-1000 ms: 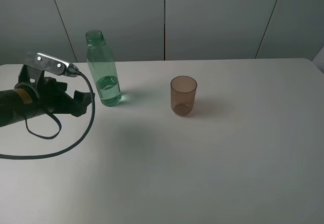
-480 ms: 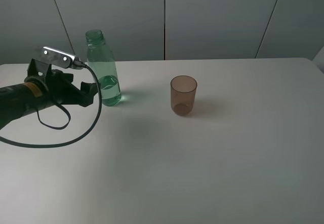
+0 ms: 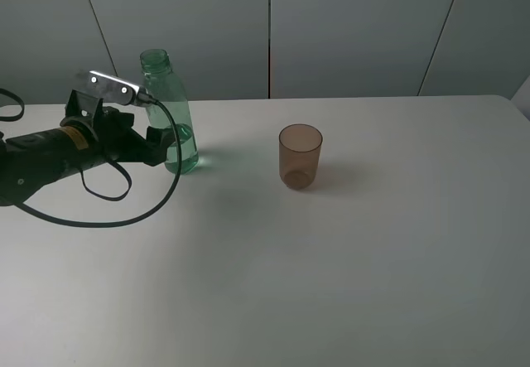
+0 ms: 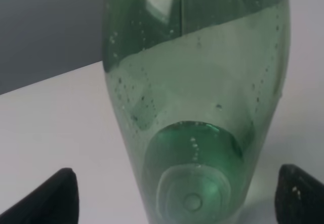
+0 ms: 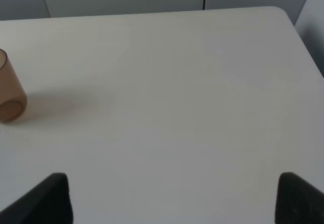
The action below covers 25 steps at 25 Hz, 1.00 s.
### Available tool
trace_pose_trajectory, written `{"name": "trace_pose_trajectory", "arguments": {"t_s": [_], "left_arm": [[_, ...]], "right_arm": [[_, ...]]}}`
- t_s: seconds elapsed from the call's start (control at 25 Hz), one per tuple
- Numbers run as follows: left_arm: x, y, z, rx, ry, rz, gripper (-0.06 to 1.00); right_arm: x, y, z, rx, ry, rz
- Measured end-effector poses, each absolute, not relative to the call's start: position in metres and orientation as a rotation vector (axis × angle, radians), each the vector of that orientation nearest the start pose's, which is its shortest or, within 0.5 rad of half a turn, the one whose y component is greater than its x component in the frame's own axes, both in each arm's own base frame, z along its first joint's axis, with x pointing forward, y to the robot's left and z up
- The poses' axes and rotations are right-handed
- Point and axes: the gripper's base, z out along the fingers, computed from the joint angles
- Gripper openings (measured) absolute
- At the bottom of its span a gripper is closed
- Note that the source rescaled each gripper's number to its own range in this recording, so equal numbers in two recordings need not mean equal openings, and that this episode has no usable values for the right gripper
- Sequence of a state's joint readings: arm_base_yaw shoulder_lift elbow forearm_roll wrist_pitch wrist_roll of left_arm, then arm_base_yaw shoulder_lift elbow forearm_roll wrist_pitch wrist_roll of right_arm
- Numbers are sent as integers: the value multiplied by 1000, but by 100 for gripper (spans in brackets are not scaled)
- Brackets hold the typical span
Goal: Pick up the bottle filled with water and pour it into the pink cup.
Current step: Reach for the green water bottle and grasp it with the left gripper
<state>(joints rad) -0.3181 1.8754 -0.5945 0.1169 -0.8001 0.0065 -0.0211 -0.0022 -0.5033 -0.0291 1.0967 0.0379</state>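
Observation:
The green transparent bottle (image 3: 168,110) stands upright at the back left of the white table, about a third full of water, with no cap. My left gripper (image 3: 163,147) is open at the bottle's lower part. In the left wrist view its two dark fingertips (image 4: 50,199) show wide apart on either side of the bottle (image 4: 195,97), apart from it. The pink cup (image 3: 300,156) stands upright to the right of the bottle, and it also shows in the right wrist view (image 5: 10,90). My right gripper (image 5: 174,204) is open and empty over bare table, and is out of the exterior view.
The white table (image 3: 348,268) has its back edge just behind the bottle, in front of grey wall panels. A black cable (image 3: 124,218) loops from the left gripper back to the arm. The table's right corner (image 5: 283,16) shows in the right wrist view.
My left arm has moved right and towards the back, bringing its open gripper from beside the bottle up to the bottle's lower part. Bottle and cup have not moved.

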Motion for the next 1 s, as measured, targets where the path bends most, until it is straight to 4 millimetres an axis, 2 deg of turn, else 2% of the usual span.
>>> {"name": "trace_pose_trajectory", "arguments": {"t_s": [0.32, 0.6, 1.0], "left_arm": [[312, -111, 126, 445, 1884, -235, 98], [327, -125, 119, 471, 1882, -250, 98], [330, -131, 120, 479, 1866, -259, 98]], "right_arm": [[-7, -2, 275, 63, 2074, -25], [-7, -2, 275, 63, 2074, -25], [-7, -2, 275, 63, 2074, -25]]}}
